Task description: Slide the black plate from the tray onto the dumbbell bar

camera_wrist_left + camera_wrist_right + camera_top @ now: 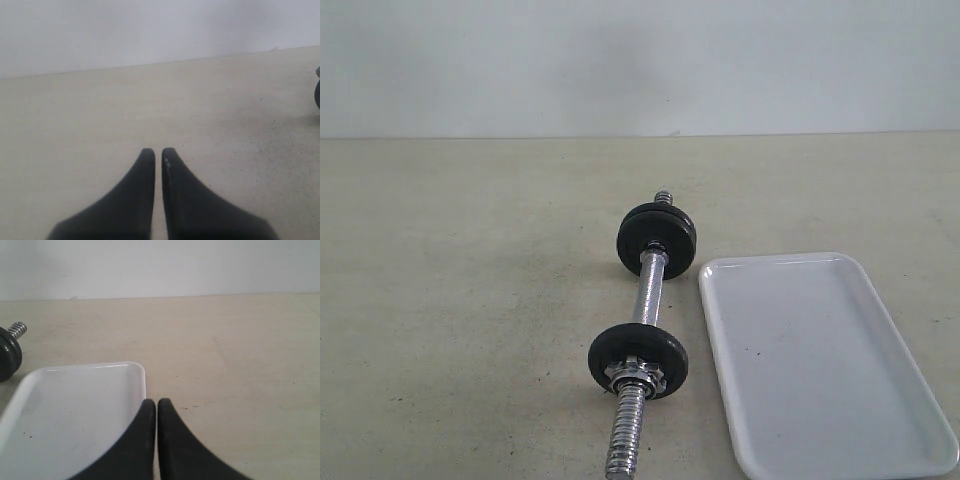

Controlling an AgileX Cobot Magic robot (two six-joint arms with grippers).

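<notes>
**Black iron sitting on the dumbbell bar [647, 295], both my grippers clenched**

The chrome bar lies on the table [470, 300] just left of the white tray [800, 350]. One black plate [662, 352] sits near the close end behind the collar nut [637, 376], and the far plates [672, 232] are stacked at the other end. My left gripper [154, 152] and right gripper [157, 402] are both squeezed tight, tips together, with the right one by the tray's edge
</notes>
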